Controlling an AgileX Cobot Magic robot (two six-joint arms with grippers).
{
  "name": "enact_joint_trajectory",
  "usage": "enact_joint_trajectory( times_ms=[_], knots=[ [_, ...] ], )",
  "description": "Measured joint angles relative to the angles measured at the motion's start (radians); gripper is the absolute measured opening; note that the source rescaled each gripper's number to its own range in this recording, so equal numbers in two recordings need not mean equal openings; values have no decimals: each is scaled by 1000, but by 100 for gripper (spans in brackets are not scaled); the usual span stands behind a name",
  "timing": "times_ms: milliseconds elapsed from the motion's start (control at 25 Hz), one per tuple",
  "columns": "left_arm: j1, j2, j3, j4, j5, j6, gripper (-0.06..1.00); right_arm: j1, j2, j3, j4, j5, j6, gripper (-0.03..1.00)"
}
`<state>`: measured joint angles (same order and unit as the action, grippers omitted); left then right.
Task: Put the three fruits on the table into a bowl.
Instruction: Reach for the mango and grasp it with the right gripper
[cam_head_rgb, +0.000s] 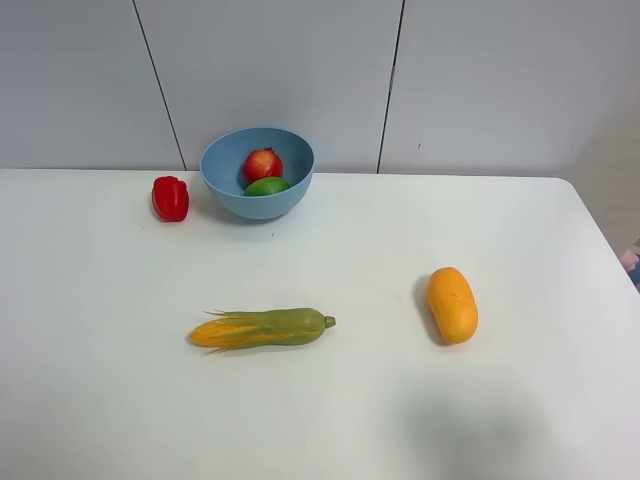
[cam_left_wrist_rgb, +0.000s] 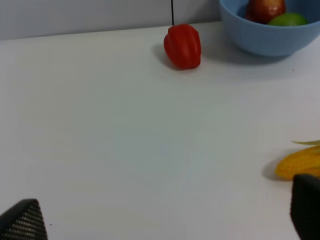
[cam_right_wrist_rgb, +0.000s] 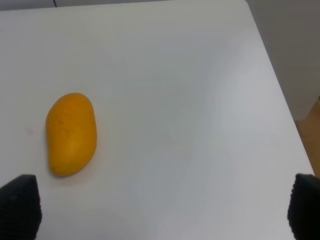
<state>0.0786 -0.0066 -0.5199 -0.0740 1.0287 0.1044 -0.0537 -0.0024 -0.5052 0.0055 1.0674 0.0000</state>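
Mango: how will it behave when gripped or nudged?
The mango looks smooth, so a grip may slip. Oblong and rounded, lying on its side on the flat table, it would probably roll if nudged sideways. It holds a firm shape, so likely rigid.

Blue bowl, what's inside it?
A red-yellow pomegranate and a green lime lie inside the bowl. Its front wall covers their lower parts and the bowl's bottom, so nothing more can be told.

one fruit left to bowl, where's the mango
High view: the mango lies on the table, right side, right of the corn, far from the bowl.
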Motion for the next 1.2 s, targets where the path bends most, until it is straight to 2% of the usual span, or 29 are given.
enact_joint_trajectory(
  times_ms=[1200],
  knots=[
    [0,0,13,9,17,-8,99,0,0,0,0,0,0,100]
  ],
)
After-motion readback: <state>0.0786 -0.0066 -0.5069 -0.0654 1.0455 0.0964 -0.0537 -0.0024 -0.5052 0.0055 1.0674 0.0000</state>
